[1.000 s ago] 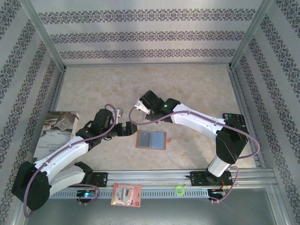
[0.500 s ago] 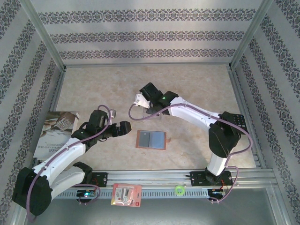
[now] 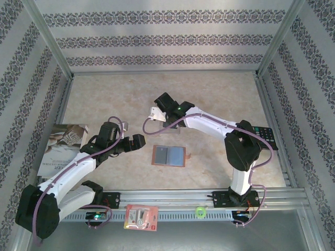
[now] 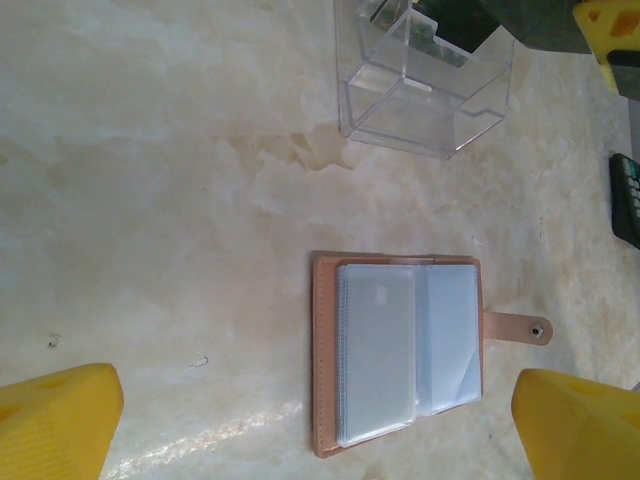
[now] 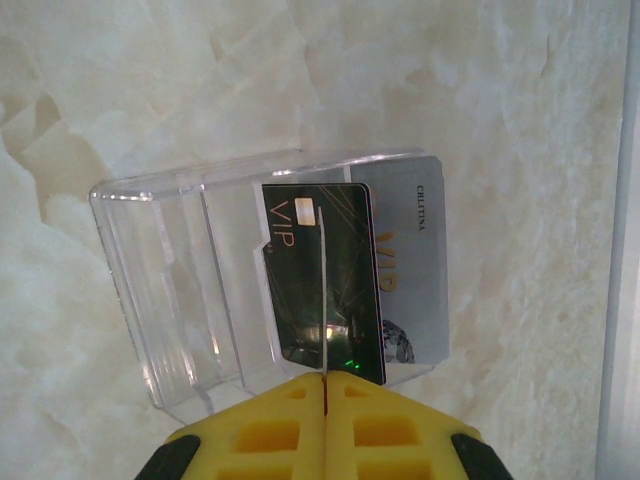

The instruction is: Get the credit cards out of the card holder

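Two credit cards point(image 5: 295, 290) are sitting in the clear box point(image 5: 160, 270), the right gripper point(image 5: 323, 382) pinching a third card point(image 5: 323, 290) above it. The left gripper point(image 3: 138, 141) is hovering wide open, empty, near the card holder point(image 4: 400, 365) lying unfolded on the tabletop point(image 4: 150, 200), probably holding more.

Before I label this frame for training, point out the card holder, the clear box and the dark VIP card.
card holder point(image 4: 398, 352), left wrist view, on its grey-blue inner panel.
clear box point(image 5: 170, 290), right wrist view, on its clear left side.
dark VIP card point(image 5: 300, 290), right wrist view, on its dark face.
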